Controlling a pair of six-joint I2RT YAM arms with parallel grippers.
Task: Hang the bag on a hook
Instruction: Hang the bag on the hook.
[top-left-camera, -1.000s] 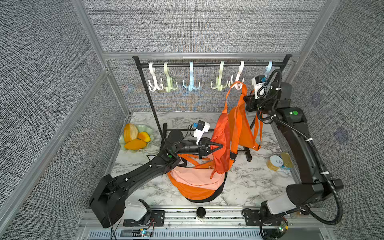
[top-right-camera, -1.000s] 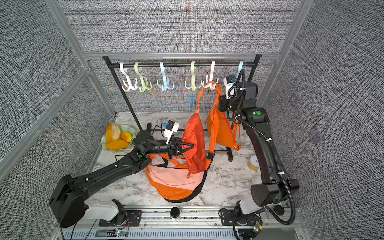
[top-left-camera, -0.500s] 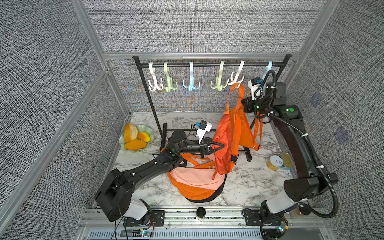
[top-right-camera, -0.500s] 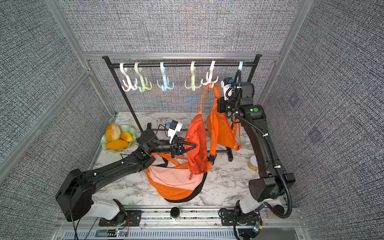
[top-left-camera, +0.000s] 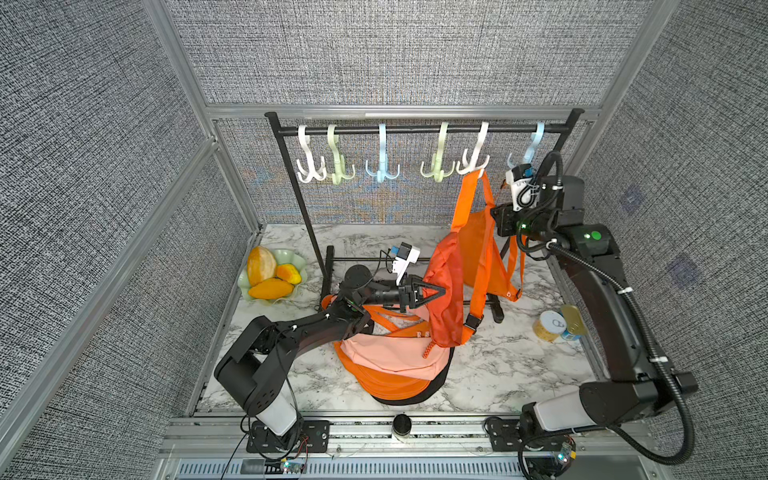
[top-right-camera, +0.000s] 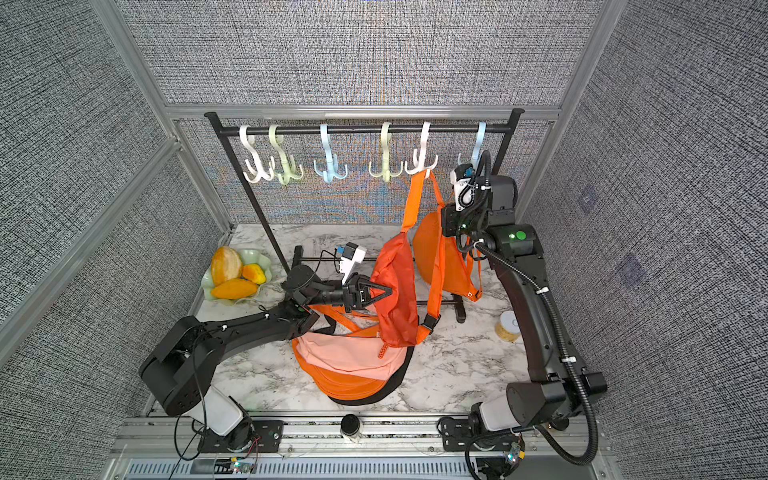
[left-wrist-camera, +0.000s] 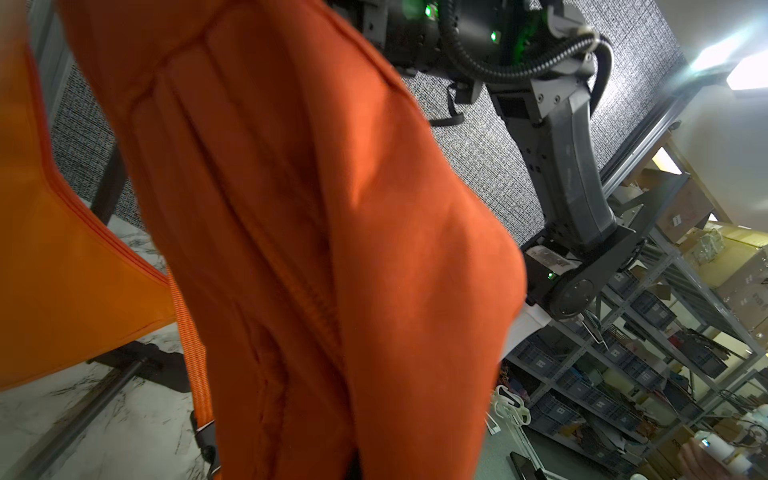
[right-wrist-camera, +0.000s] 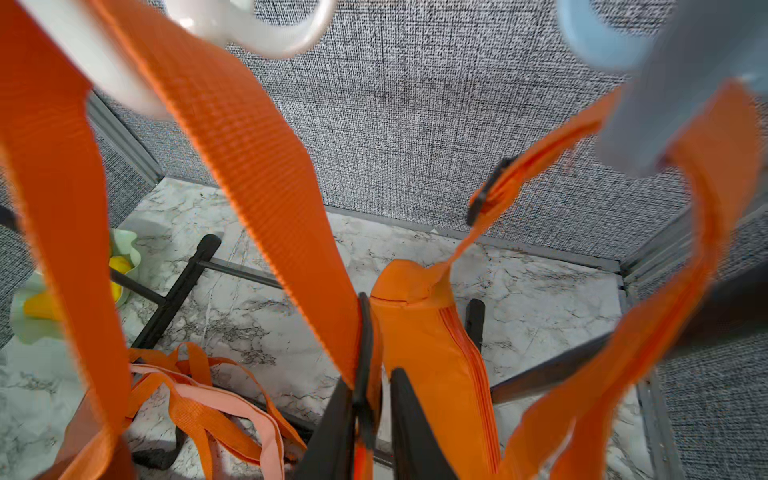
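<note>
**Both top views:** the bag hangs by its strap from the white hook, with its long axis near vertical. The left gripper, well below the hook, has its tips nearly together against the fabric; whether it grips cannot be told.

**Left wrist:** fabric only, no fingers.

**Right wrist:** the right gripper, nearer the hook, straddles the strap with narrow jaws; whether they clamp it is unclear. Only here is the strap seen close over the hook's prong.

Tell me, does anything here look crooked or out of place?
The white hook holding the orange bag's strap hangs straight off the rail, like the green hook beside it.
</note>
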